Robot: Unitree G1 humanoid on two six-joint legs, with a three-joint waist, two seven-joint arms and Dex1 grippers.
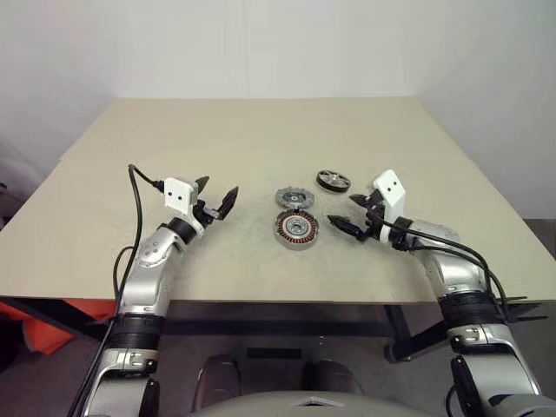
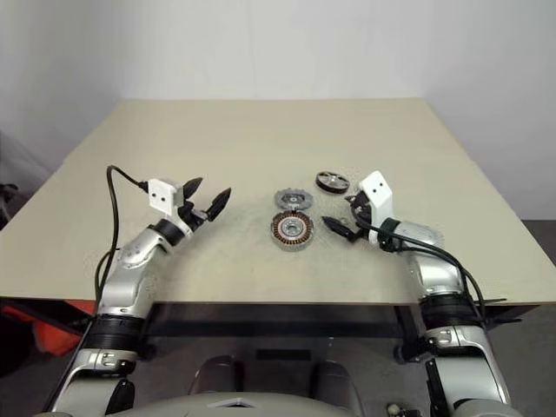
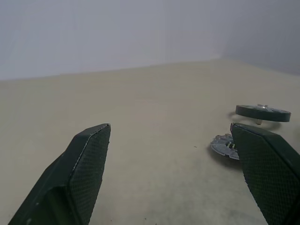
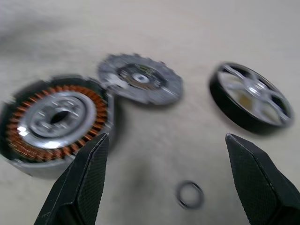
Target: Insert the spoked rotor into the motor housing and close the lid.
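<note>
I see the table point(image 1: 261, 130), beige and flat, carrying all three parts near its front middle. I take the motor housing point(image 1: 297, 228) as my landmark: it lies flat, open side up, copper windings ringing a silver hub. The lid point(image 1: 294, 199) lies flat just behind the housing, its notched edge touching or nearly touching the housing's rim; I cannot tell which. The spoked rotor point(image 1: 333, 181) sits behind and to the right of the housing, apart from both other parts. A small dark ring point(image 4: 189, 194) lies on the table near the housing and rotor.

My left pincer point(image 1: 217, 201) hovers well to the left of the housing, spread wide, holding nothing. My right pincer point(image 1: 352, 215) hovers just right of the housing, likewise spread wide and empty.
</note>
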